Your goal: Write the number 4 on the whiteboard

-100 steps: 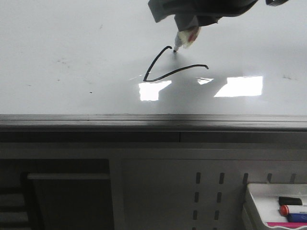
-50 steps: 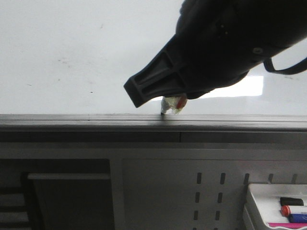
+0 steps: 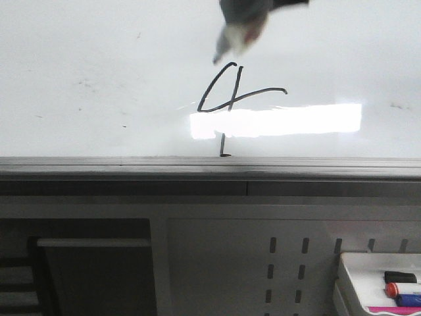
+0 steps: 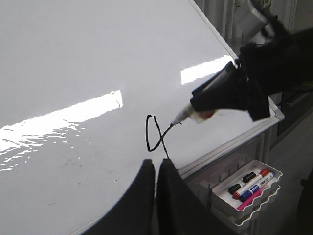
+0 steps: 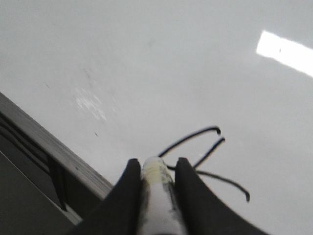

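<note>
The whiteboard [image 3: 99, 52] carries a thin black number 4 [image 3: 229, 95] with a looped top, a long crossbar and a stem that runs through the glare patch down to the rail [image 3: 131, 164]. My right gripper [image 3: 247, 13] hovers blurred above the figure, shut on a white marker [image 3: 227, 41] whose tip points at the top of the 4. In the right wrist view the marker [image 5: 155, 196] sits between the fingers, with the number 4 [image 5: 205, 149] just beyond. My left gripper [image 4: 156, 164] is shut with nothing in it, held back away from the board.
A small white tray [image 3: 352, 266] holding several markers hangs below the rail at the right, also in the left wrist view as the tray [image 4: 220, 205]. A perforated grey panel [image 3: 217, 263] lies under the rail. Faint dark smudges [image 3: 85, 84] mark the board's left part.
The right gripper swept the marker from the loop's top down to the rail, then lifted back above the figure. A vertical stem with a small foot now crosses the 4.
</note>
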{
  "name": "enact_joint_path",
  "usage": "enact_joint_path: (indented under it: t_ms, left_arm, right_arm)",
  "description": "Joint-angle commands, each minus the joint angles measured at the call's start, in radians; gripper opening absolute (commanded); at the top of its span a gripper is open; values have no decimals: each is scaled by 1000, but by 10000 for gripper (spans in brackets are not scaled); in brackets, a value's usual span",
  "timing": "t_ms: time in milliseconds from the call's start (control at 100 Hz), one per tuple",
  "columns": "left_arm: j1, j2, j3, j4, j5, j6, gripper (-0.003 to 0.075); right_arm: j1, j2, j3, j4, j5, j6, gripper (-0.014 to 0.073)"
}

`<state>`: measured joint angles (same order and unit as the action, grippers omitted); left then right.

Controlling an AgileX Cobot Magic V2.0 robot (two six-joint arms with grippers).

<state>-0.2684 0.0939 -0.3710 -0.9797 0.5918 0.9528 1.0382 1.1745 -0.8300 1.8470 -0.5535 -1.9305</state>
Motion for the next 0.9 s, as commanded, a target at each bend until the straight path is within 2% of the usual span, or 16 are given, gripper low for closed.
enact_joint_path:
  t_ms: [0, 60, 180, 250, 440, 660, 810, 890]
  left_arm:
    - [1, 26, -40, -44, -8, -9, 13]
    - [1, 52, -48, -39, 29, -9, 73]
    - [1, 158, -79, -26, 92, -9, 252]
    - [1, 231, -112, -26, 127, -9, 302]
    - [-50, 397, -238, 8, 164, 54, 305]
    - [-185, 561, -405, 186, 236, 56, 310]
    - [-267, 655, -507, 256, 260, 56, 387]
    - [-289, 700, -547, 264, 265, 56, 395]
  right_arm:
    - [14, -78, -45, 9, 55, -68, -72]
    - [14, -114, -45, 9, 85, -96, -72]
    - [14, -157, -45, 9, 124, -127, -72]
    - [14, -167, -45, 9, 150, -153, -72]
    - [14, -165, -43, 9, 245, -156, -72]
    - [14, -165, -34, 9, 301, -161, -72]
    - [14, -165, 28, 9, 354, -202, -72]
    - [14, -165, 53, 9, 391, -202, -72]
